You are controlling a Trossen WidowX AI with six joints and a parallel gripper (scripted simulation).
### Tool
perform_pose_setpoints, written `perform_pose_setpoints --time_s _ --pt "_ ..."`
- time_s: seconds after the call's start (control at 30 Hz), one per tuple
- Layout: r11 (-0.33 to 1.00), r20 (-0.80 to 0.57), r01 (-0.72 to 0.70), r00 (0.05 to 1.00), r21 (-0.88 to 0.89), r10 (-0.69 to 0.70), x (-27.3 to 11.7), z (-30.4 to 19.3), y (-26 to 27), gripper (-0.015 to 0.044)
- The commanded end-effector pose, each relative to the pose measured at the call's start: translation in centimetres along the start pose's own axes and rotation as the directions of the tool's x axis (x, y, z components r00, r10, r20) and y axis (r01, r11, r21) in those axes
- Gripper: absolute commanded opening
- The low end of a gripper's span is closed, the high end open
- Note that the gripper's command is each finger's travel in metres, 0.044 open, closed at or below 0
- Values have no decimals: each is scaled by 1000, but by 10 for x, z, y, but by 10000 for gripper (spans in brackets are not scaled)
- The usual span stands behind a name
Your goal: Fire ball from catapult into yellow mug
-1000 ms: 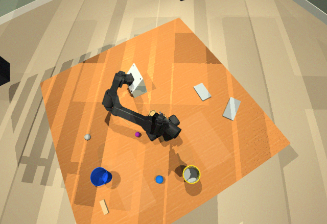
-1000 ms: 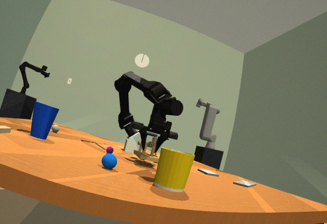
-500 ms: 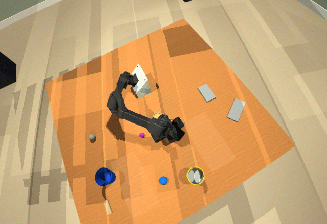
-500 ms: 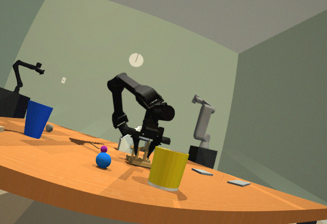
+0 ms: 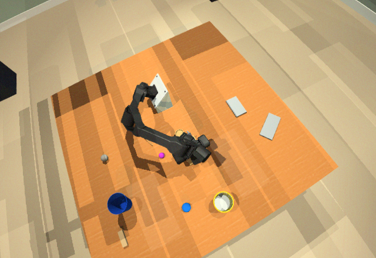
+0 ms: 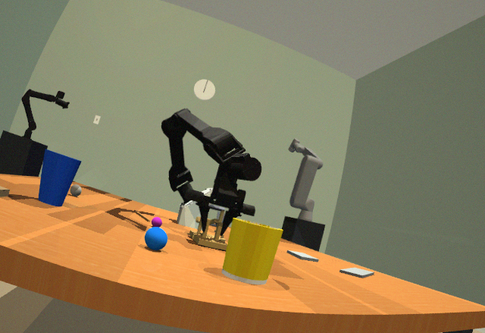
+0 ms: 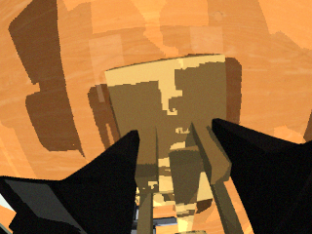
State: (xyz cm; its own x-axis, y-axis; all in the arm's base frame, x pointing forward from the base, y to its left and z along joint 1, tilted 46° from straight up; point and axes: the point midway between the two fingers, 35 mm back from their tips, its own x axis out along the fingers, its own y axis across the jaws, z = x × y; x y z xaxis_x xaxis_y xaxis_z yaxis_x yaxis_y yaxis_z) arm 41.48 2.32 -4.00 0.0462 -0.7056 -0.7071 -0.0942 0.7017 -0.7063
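A black robot arm bends over a wooden catapult (image 5: 179, 133) (image 6: 213, 242) (image 7: 200, 83) on the table (image 5: 258, 170) (image 6: 156, 293), its end effector (image 6: 213, 232) (image 7: 175, 131) clamped on the catapult's frame. The yellow mug (image 5: 223, 201) (image 6: 252, 251) stands upright at the near edge. Which ball is meant is unclear: a magenta ball (image 5: 161, 155) (image 6: 156, 221) lies just left of the catapult, a blue ball (image 5: 185, 207) (image 6: 155, 238) left of the mug.

The step seems to be placing and aiming the catapult. It would go best with the base settled flat, turned toward the mug, before the fingers part evenly and rise straight.

The top view separates the two balls, which nearly overlap in the exterior view; the wrist view alone shows fingers flanking the uprights closely.
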Motion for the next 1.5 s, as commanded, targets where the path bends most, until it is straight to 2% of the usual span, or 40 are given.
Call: perform_pose_setpoints --time_s 0.0,0.17,0.23,0.43,0.7,0.83,0.9,0.97,1.0,1.13,1.17,1.47 --pt "1000 1 0 1000 0 0 -1 0 0 263" --pt "1000 1 0 1000 0 0 -4 0 1 394" --pt "1000 2 -3 1000 -1 3 -21 2 2 440" --pt "1000 1 -5 1000 -2 5 -99 0 2 440" --pt "1000 20 -4 1000 -5 4 -89 4 4 440" --pt "1000 35 -8 999 -13 8 -134 0 7 440" --pt "1000 38 -8 999 -15 9 -143 -2 7 440" --pt "1000 38 -8 999 -15 9 -143 -2 7 440" --pt "1000 35 -4 999 -11 4 -127 1 3 414" --pt "1000 31 -11 999 -2 11 -108 -5 -31 309" --pt "1000 30 -12 999 1 12 -102 -8 -41 300" --pt "1000 14 -3 1000 31 3 -47 -58 -121 300"
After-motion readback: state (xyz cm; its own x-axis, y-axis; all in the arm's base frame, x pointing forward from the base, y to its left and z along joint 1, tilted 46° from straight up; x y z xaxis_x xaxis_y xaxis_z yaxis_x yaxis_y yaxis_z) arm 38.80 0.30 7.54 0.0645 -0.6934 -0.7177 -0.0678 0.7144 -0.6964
